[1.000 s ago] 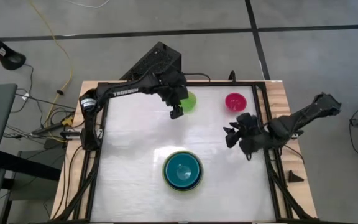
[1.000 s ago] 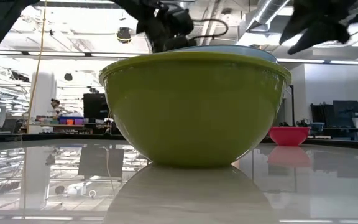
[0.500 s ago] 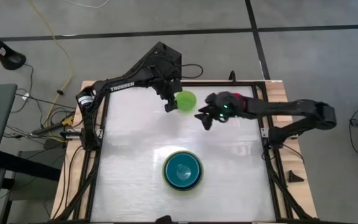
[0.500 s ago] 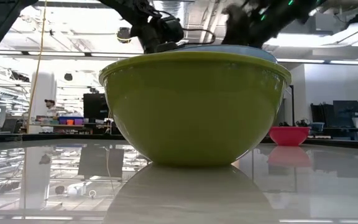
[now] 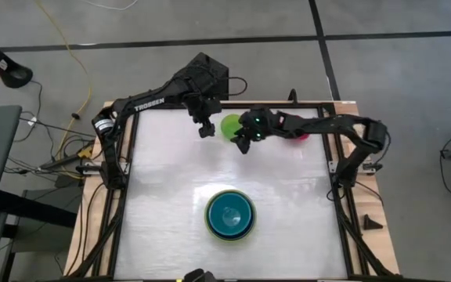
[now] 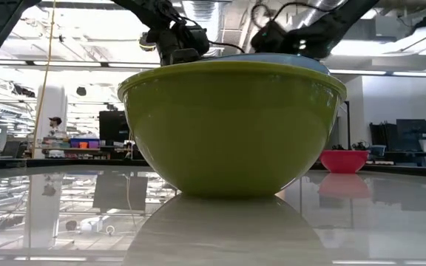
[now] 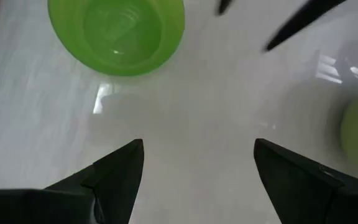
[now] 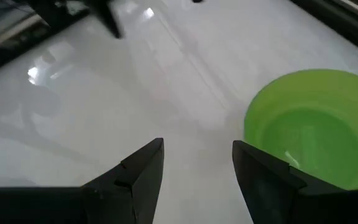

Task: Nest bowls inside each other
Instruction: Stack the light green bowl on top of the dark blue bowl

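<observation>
A small lime-green bowl [image 5: 231,124] rests on its base near the table's far edge. My left gripper [image 5: 204,131] hangs open just left of it, and the bowl [image 7: 115,34] lies ahead of its fingers. My right gripper [image 5: 242,144] hovers open beside the bowl's near right side, with the bowl [image 8: 312,134] off to one side of its fingers. A magenta-red bowl [image 5: 299,136] stands at the far right, partly under the right arm. Near the front, the teal bowl [image 5: 230,212] sits nested in a light blue bowl [image 6: 287,60] inside the olive-green bowl [image 6: 231,125].
A black frame [image 5: 331,157] runs round the white table top. The right arm reaches across the far right part of the table, over the magenta-red bowl. Bare table lies between the lime-green bowl and the nested stack.
My right gripper has swept from the table's right side toward the far left, sinking and turning, and now stands by the lime-green bowl. My left gripper has drawn away from over that bowl toward the table's left edge. No bowl has moved.
</observation>
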Robot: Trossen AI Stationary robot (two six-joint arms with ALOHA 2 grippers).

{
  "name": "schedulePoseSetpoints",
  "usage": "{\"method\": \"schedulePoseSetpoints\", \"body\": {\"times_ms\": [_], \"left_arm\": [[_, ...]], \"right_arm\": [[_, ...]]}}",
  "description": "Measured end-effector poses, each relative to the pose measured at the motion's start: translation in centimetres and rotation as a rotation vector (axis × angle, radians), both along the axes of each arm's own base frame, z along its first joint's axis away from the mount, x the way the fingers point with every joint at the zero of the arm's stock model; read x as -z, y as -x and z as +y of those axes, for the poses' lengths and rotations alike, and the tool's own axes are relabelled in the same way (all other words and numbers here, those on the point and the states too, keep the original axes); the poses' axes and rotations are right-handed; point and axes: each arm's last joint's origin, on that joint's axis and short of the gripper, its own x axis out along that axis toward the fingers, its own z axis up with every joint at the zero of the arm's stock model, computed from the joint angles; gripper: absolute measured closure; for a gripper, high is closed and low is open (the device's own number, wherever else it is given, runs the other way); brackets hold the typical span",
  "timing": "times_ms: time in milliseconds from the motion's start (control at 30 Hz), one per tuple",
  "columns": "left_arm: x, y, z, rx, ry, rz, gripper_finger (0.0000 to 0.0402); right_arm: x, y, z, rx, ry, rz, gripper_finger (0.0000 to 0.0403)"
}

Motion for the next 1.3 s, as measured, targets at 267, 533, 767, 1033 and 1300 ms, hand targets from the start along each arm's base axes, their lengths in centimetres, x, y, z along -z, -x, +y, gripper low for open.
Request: {"method": "schedulePoseSetpoints", "body": {"times_ms": [267, 533, 767, 1033, 1300], "left_arm": [[0.0, 0.2, -0.1, -0.008, 0.020, 0.016, 0.0109], [0.1, 0.4, -0.3, -0.011, 0.034, 0.038, 0.0109], [-0.1, 0.6, -0.3, -0.015, 0.030, 0.046, 0.0109], [-0.9, 1.7, 0.3, -0.039, -0.002, 0.054, 0.0109], [-1.5, 3.0, 1.4, -0.075, -0.006, 0.041, 0.0109]], "right_arm": [[2.5, -2.3, -2.3, -0.047, -0.023, 0.181, 0.0178], [6.0, -4.1, -3.4, -0.004, -0.066, 0.467, 0.0228], [4.6, -4.6, -2.5, -0.069, -0.099, 0.441, 0.0378], [-3.4, -2.8, 2.8, -0.181, -0.104, 0.319, 0.0378], [-9.4, -2.2, 14.8, -0.445, -0.166, 0.092, 0.0378]]}}
